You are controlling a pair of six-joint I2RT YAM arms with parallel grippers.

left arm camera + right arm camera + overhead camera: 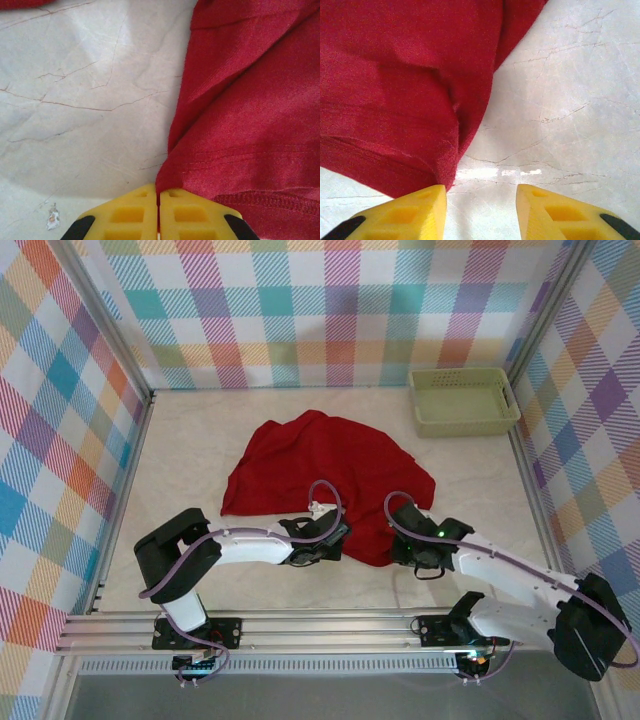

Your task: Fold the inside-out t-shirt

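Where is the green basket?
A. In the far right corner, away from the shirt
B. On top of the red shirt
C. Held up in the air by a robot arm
A: the basket sits in the far right corner by the walls, with bare tabletop between it and the t-shirt.

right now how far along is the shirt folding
Barely started. Done: nothing tidy, the shirt lies as a rumpled heap with no clean fold. In hand: left end effector closed at its near hem, right end effector open beside the edge. To do: flatten it and make every fold.
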